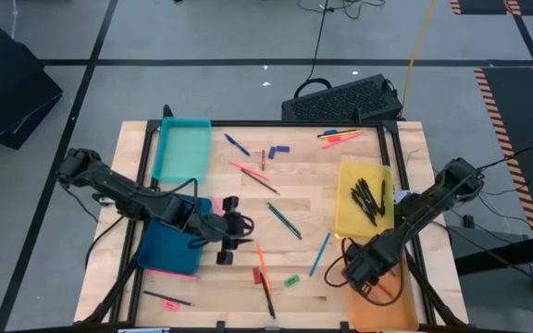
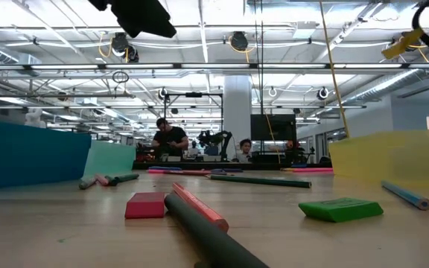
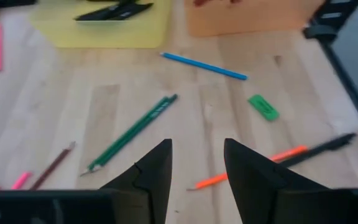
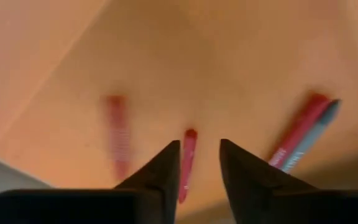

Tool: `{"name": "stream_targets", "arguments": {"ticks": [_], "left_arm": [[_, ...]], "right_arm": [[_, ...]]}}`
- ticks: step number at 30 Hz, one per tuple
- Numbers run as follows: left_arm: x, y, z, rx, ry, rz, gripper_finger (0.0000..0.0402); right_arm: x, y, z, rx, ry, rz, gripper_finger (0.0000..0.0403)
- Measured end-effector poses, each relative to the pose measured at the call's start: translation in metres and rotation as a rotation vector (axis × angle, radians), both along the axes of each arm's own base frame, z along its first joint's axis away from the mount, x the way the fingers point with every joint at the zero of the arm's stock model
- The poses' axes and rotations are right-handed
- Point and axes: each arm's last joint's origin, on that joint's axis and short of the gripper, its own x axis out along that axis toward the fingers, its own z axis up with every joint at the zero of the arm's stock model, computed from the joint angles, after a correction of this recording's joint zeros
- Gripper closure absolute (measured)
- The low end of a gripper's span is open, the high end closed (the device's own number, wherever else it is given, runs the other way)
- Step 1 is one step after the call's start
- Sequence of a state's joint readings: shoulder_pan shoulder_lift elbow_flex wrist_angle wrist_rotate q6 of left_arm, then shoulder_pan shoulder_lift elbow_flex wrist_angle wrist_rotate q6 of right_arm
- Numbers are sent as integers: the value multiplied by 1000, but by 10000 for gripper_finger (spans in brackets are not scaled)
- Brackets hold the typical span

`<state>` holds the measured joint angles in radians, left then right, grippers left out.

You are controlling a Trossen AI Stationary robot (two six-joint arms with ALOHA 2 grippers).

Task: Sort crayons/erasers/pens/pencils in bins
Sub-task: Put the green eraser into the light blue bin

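i have the left tool (image 1: 244,231) hovering over the worktop (image 1: 313,208) just beside the dark blue bin (image 1: 167,248), its fingers (image 3: 148,180) spread a little with nothing between them. past them in the left wrist view i see a green pencil (image 3: 132,132), a blue pencil (image 3: 204,66), a green eraser (image 3: 263,107) and an orange pen (image 3: 248,165) lying next to a black pen (image 3: 319,148), all loose on the wood.

my right tool (image 1: 357,270) is down over the orange bin (image 1: 384,301) at the near right corner. its fingers (image 4: 160,177) are slightly apart and empty; in the right wrist view a short red crayon (image 4: 188,163) lies on the bin floor in line with the gap, another red crayon (image 4: 117,135) is off to one side, and a red stick and a grey-blue one (image 4: 303,140) lie together on the other side.

the yellow bin (image 1: 343,208) sits just behind the orange one and holds a pile of black pens (image 1: 370,197). the teal bin (image 1: 183,148) is at the far left, behind the dark blue one. a pink pen (image 1: 172,275) rests along the near edge of the dark blue bin.

still scattered on the worktop: pink and orange pens (image 1: 340,138) near the far right, a blue eraser (image 1: 278,149) in the far middle, a red eraser (image 2: 145,205) near the low camera, and a pink eraser (image 1: 171,304) by the near left corner.
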<state>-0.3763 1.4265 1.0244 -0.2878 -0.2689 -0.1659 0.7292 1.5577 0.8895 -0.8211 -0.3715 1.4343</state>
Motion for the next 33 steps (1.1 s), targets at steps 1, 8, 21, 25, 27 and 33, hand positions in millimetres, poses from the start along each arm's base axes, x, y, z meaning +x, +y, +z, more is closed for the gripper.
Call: {"name": "stream_targets", "arguments": {"ticks": [1, 8, 21, 25, 27, 33], "left_arm": [[1, 2, 0, 6, -1, 12, 254], [4, 31, -6, 9, 74, 113, 253], [-10, -2, -10, -8, 138, -6, 240], [-22, -29, -9, -29, 134, -87, 249], [-28, -40, -10, -57, 139, -100, 248], [-43, -61, -11, -119, 173, -112, 248]], "right_arm": [[1, -1, 3, -6, 5, 0, 280], [20, -11, 71, -115, -110, 73, 251], [134, 6, 100, -358, -1143, 842, 239], [163, 23, 68, -374, -1251, 1022, 242], [178, 25, 52, -332, -1251, 1047, 242], [230, 20, 19, -228, -1225, 1129, 229]]}}
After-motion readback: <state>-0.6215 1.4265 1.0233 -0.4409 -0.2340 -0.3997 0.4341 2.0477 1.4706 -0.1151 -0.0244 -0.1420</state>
